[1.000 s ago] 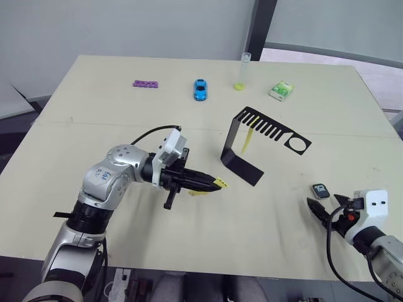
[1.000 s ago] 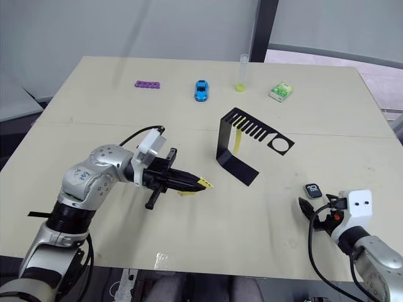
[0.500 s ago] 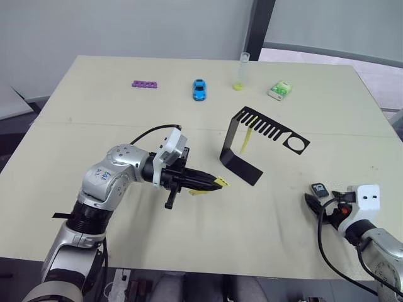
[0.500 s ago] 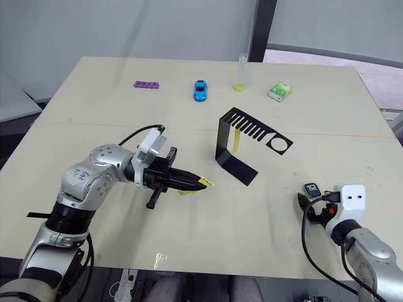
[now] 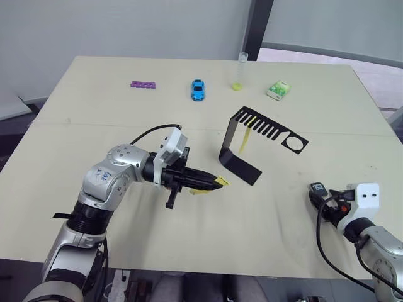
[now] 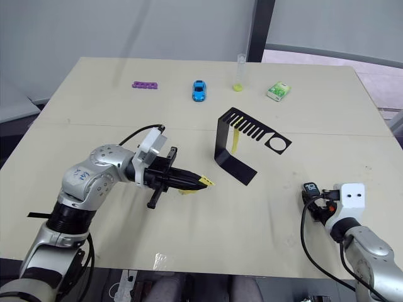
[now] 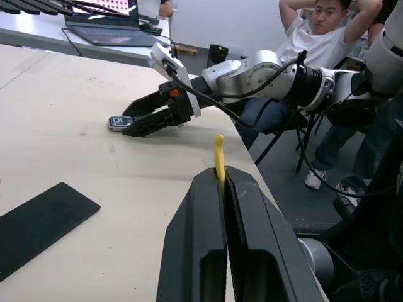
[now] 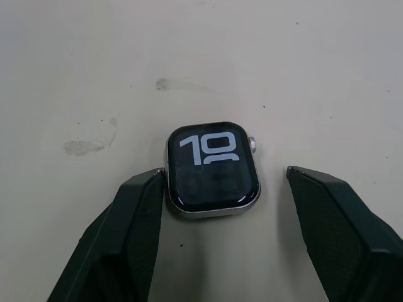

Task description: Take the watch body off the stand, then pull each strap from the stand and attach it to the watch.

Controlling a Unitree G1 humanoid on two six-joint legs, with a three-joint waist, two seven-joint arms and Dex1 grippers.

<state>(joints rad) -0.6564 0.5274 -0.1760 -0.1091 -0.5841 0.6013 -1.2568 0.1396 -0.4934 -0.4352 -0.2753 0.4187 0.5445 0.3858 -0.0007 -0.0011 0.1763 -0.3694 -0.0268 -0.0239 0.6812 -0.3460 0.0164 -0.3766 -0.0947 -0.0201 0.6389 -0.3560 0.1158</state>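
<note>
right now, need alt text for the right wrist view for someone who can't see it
The watch body lies flat on the beige table, its dark screen showing a light "10". The right gripper is open around it: one black finger touches the case's edge, the other stands apart on the crown side.

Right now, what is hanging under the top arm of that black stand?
One yellow strap hangs from a slot in the stand. Its lower end is in clear view to the right of the stand's upright. The other strap is in the left pincer.
</note>
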